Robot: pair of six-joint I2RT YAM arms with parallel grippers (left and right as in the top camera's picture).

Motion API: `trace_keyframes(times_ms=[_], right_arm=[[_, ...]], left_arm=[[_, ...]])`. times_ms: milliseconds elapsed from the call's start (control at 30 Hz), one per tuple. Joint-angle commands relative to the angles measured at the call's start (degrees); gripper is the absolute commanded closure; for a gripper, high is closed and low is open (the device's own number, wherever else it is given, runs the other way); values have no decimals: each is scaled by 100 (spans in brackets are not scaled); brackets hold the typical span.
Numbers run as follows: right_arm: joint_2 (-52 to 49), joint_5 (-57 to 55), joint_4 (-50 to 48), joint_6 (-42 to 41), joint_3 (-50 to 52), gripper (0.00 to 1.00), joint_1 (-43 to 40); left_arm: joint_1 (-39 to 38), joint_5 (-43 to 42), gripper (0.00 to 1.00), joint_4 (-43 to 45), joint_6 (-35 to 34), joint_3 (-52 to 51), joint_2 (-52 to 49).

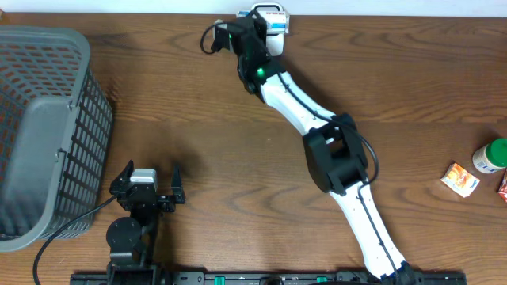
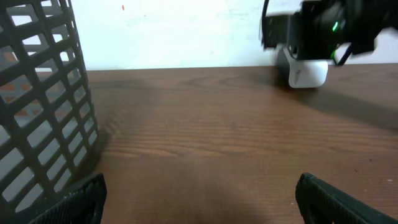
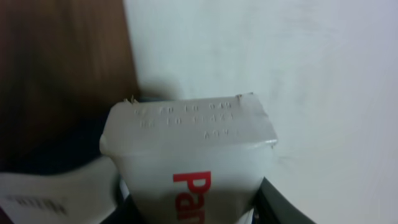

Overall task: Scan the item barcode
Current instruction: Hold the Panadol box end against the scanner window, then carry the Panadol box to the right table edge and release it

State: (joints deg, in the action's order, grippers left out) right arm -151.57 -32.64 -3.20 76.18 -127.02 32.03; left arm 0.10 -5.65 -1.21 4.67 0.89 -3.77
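The table (image 1: 198, 119) was dark brown wood with a long, streaky grain, and it ran right up to a plain white wall (image 2: 186, 31) at the far side. A grey plastic basket (image 1: 89, 119) with slatted walls stood at the left end. Off at the right end, well apart from everything else, were a green-capped bottle (image 1: 493, 155) and, just beside it, a small orange packet (image 1: 460, 179).

The left gripper (image 1: 149, 180) was held up at the near edge, close to the basket, with its jaws spread wide and nothing between them, only bare wood in front of it.

The right arm reached diagonally across the table to the far edge, where the right gripper (image 1: 257, 28) was up against the wall. From its own camera it was closed on a white carton (image 3: 186, 155) with red lettering on the face and a row of embossed characters along the crimped top flap, the dark fingers (image 3: 277, 205) pressed to the carton's sides. The carton lay on its side in the grip with the white wall just behind it. A pale object (image 3: 50, 193) with faint print lay low at the carton's left, too blurred to name.

From the left arm's camera a white block (image 2: 308, 73) showed under the right gripper at the wall; I could not tell whether it was the carton or something beside it
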Motion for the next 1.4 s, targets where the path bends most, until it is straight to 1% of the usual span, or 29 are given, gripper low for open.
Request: trace_keyframes(times_ms=[0,67,200,400,533,800,933,1033,1100,1200,1267,1300,1367], right_arm=[[-236,42,-389,826,-85,68,-22],[-284,166,-570,964,-85,67,-33],[-328,450,-903,890,-85,66,-55],[-431,1054,-1248,697,-85,68,-57],[-448,1071,-1244,697,-85,70,-76],[-448,1152,-1029,702,-85,66,-201],[-444,874,-1051,719,-85,72,-210],[-343,684,-1021,702,-85,73,-210],[-203,470,-789,702,-85,73,-210],[114,94,-20,588,-85,76,-225],[376,-11,699,55,-85,75,-238],[564,24,1167,-321,-83,74,-249],[850,2,1698,-1078,-83,72,-271]], left_arm=[[-7,-96,4,-227,-28,-61,7],[-7,-96,4,-227,-28,-61,7],[-7,-96,4,-227,-28,-61,7],[-7,-96,4,-229,-28,-61,4],[-7,-94,4,-229,-28,-61,7],[-7,-96,4,-227,-28,-61,7],[-7,-96,4,-227,-28,-61,7],[-7,-96,4,-227,-28,-61,7],[-7,-96,4,-227,-28,-61,7],[-7,-96,4,-229,-28,-61,7],[-7,-96,4,-227,-28,-61,7],[-7,-96,4,-229,-28,-61,7],[-7,-96,4,-227,-28,-61,7]])
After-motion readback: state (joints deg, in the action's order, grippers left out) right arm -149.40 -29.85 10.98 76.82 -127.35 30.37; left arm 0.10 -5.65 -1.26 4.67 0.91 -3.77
